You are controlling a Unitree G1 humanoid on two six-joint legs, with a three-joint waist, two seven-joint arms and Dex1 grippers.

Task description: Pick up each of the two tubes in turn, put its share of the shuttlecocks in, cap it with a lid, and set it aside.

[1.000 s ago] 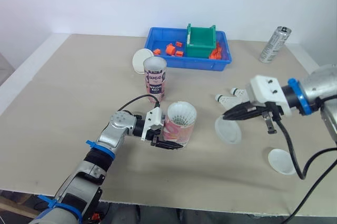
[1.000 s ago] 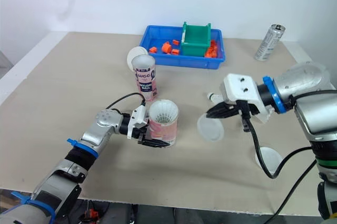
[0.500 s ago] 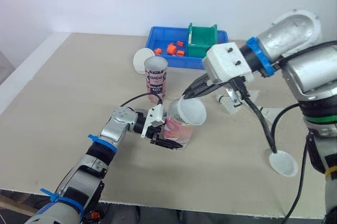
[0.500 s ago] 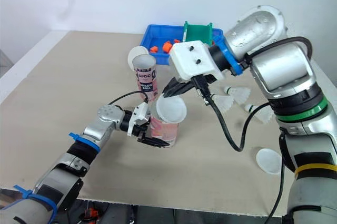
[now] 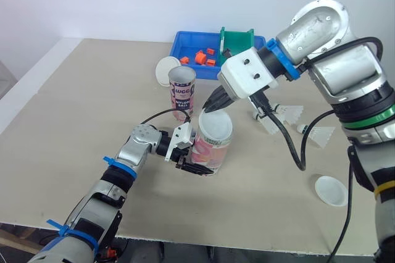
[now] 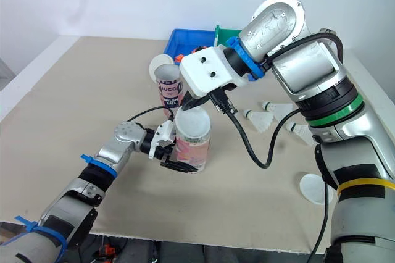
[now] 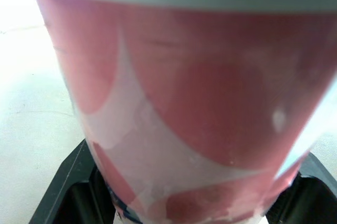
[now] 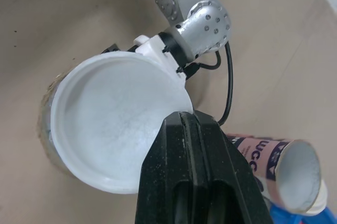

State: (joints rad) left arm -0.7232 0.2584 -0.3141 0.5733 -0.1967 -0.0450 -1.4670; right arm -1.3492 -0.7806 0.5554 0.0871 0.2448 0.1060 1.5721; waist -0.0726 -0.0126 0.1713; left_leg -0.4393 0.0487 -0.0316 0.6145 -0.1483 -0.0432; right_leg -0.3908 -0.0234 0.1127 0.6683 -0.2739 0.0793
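While the left pincer (image 5: 194, 165) is clamped on the base of the pink tube (image 5: 208, 150), upright on the counter (image 5: 74, 108), the right pincer (image 5: 208, 108) is closed on the rim of a white lid (image 5: 216, 127). The lid sits tilted over that tube's mouth. The second tube (image 5: 181, 93) stands open just behind; loose shuttlecocks (image 5: 281, 115) lie to the right.

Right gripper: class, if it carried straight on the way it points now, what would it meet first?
Most likely the pink tube in the left gripper; the white lid that the right gripper pinches lies over its mouth. Depth is unclear.
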